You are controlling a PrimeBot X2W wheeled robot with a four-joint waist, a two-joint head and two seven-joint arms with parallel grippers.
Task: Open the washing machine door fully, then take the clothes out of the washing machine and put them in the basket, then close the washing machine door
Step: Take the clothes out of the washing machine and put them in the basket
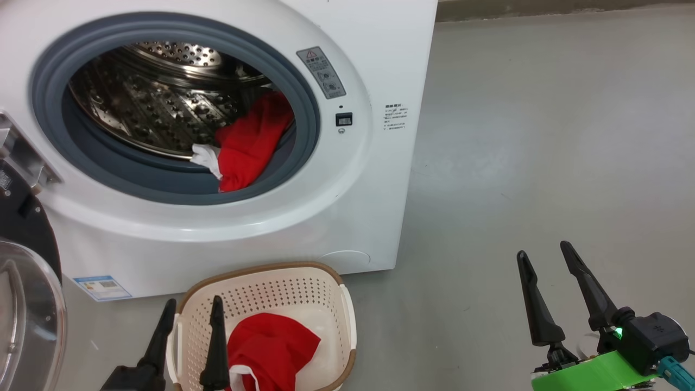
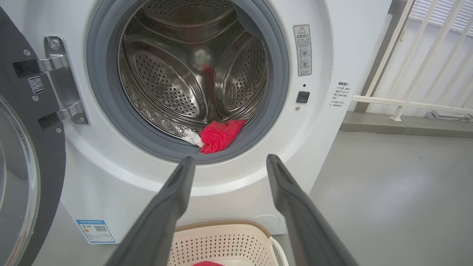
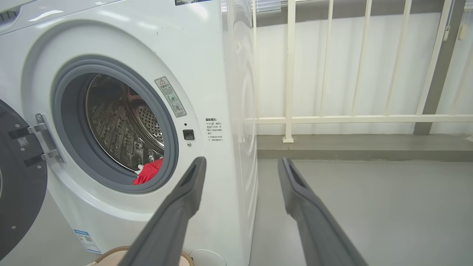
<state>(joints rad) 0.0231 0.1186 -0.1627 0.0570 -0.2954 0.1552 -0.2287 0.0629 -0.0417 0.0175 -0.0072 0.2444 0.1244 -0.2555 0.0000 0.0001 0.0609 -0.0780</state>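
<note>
Washing machine door (image 1: 24,282) stood swung wide open on the left, hanging on its steel hinge (image 2: 59,77), and was partly cut off by the head view's edge. The washing machine (image 1: 347,217) opening was fully exposed, showing the grey gasket (image 1: 179,190) and perforated drum (image 1: 152,108).

- One red garment (image 1: 251,142) with a white bit sat at the drum's front lip, lower right of the opening, draped onto the gasket.
- Second red garment (image 1: 271,347), with white trim, lay inside the basket (image 1: 260,270), toward its near side.
- The basket stood on the grey floor (image 1: 543,136) just in front of the machine, below the opening. Couldn't tell if it touched the front panel.
- Blue label sticker (image 1: 102,288) was at the machine's lower left corner, just left of the basket.

Left gripper (image 1: 194,300): fingers spread, nothing between them. It was at the basket's left end, with one finger outside the rim and the other over the inside, beside the garment there. Its wrist view looked straight at the drum opening.

Right gripper (image 1: 544,249): fingers spread and empty, above bare floor to the right of the machine, well apart from the basket. Its wrist view showed the machine's right front corner and a white railing (image 3: 332,118) behind.
</note>
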